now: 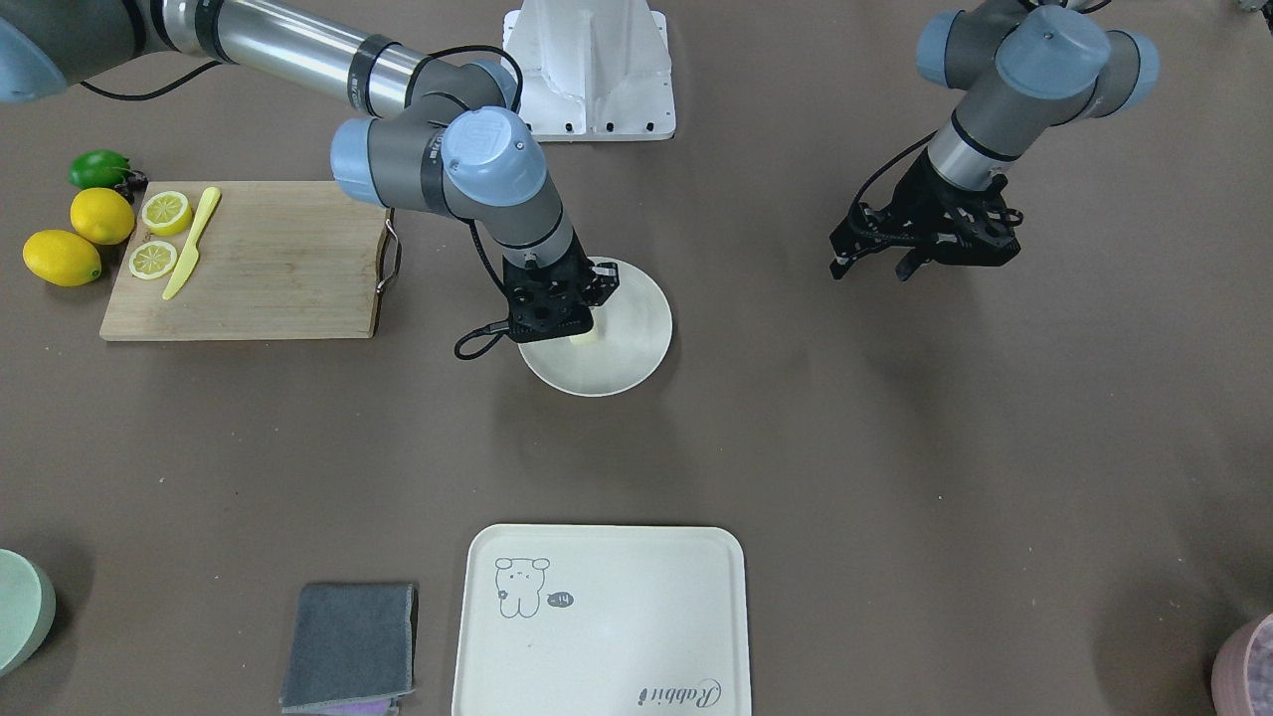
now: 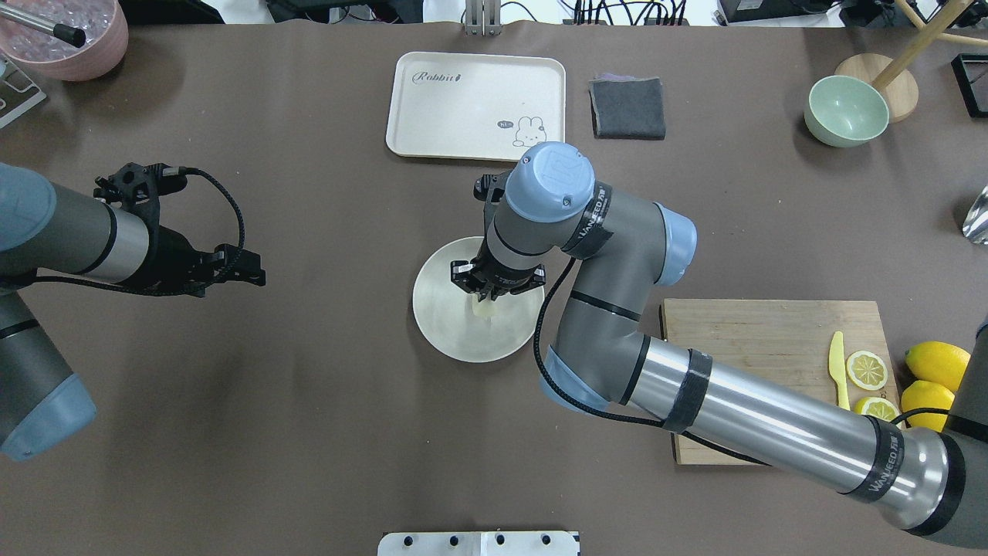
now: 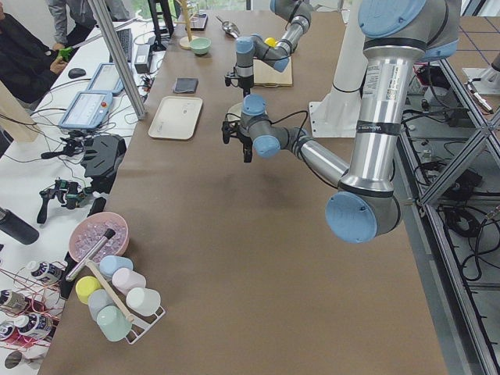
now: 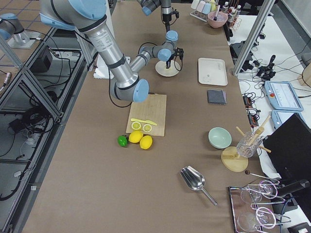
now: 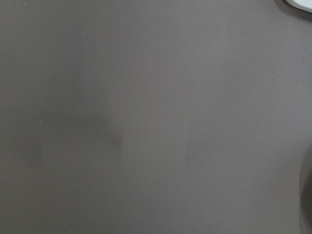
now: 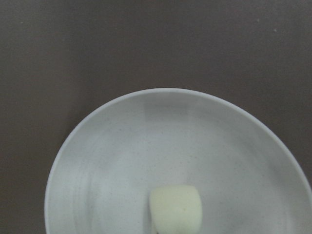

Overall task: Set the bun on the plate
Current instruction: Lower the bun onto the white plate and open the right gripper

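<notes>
Bun [image 6: 175, 210], rounded end toward plate [image 6: 165, 90] rim

From overhead, the right gripper [image 2: 487, 295] is covering part of the bun [image 2: 484, 309], and its fingertips are blending into the dark housing, so whether they are gripping cannot be told. In the front-facing view the wrist is hiding all but a sliver of the bun. The right wrist view's lower edge is cutting off the bun and the plate [image 6: 97, 146]. A pale, unidentifiable corner [image 5: 301, 3] is poking into the left wrist view.
</notes>
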You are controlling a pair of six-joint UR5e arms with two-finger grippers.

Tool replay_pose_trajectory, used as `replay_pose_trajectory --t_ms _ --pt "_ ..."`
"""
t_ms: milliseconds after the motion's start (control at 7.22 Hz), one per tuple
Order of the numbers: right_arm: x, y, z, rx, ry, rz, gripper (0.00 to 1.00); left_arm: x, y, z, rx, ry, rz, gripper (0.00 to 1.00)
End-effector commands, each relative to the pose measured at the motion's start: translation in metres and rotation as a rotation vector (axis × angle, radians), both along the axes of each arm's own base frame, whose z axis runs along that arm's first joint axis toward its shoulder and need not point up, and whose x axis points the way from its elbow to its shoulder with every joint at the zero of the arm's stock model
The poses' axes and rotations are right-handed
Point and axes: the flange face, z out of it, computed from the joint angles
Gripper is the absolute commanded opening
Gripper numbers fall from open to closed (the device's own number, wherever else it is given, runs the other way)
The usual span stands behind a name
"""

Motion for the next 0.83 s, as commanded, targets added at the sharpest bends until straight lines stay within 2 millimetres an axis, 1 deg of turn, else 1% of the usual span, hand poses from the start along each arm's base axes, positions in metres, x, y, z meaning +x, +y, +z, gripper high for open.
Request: replay_pose_trajectory --t_ms 0,138,277,415,692 --pt "-0.017 0.007 -0.001 0.005 0.004 0.025 0.28 0.000 0.000 0.001 0.000 -0.001 0.002 0.98" --pt "-0.025 0.015 0.000 0.007 0.028 0.027 0.53 0.000 0.000 0.000 0.001 -0.001 0.001 0.98" --pt "-0.030 0.019 -0.003 0.018 0.042 0.037 0.95 0.000 0.000 0.000 0.001 0.000 0.002 0.98" --pt "-0.029 0.019 -0.004 0.019 0.042 0.036 1.00 0.001 -0.001 0.000 0.001 0.000 0.002 0.98" --pt "-0.021 0.021 -0.013 0.028 0.046 0.030 1.00 -0.002 0.000 -0.001 -0.005 0.005 0.008 0.98"
